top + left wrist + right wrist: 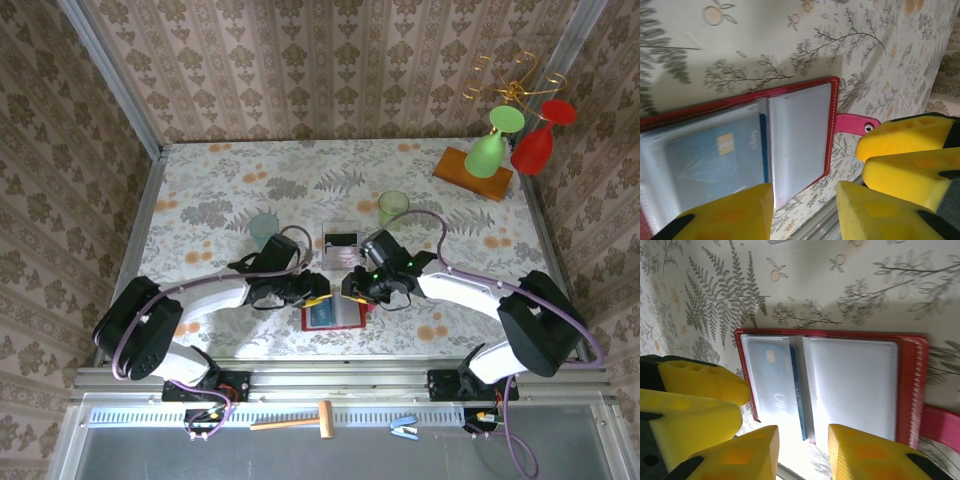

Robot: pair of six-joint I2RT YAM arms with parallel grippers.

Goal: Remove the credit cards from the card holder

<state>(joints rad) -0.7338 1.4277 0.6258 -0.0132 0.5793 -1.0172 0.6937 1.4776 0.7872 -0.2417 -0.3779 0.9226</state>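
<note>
The red card holder (pixel 333 316) lies open on the table near the front edge, its red tab (pixel 852 122) sticking out sideways. A pale blue credit card (pixel 715 157) (pixel 771 382) sits inside a clear sleeve on one half. The other half's sleeve (pixel 850 385) looks pale and glary; I cannot tell whether a card lies in it. My left gripper (pixel 318 298) (pixel 802 212) hangs open over the holder's far edge. My right gripper (pixel 352 290) (pixel 802 457) hangs open over the same edge from the other side. The two grippers' yellow fingertips nearly meet above the holder.
A clear plastic box (pixel 342 243) stands just behind the holder. A teal cup (pixel 265 230) and a green cup (pixel 393 207) flank it. At the back right a wooden base (pixel 470 172) carries a green glass (pixel 490 148) and a red glass (pixel 535 145). The table's metal front rail (pixel 340 378) runs close by.
</note>
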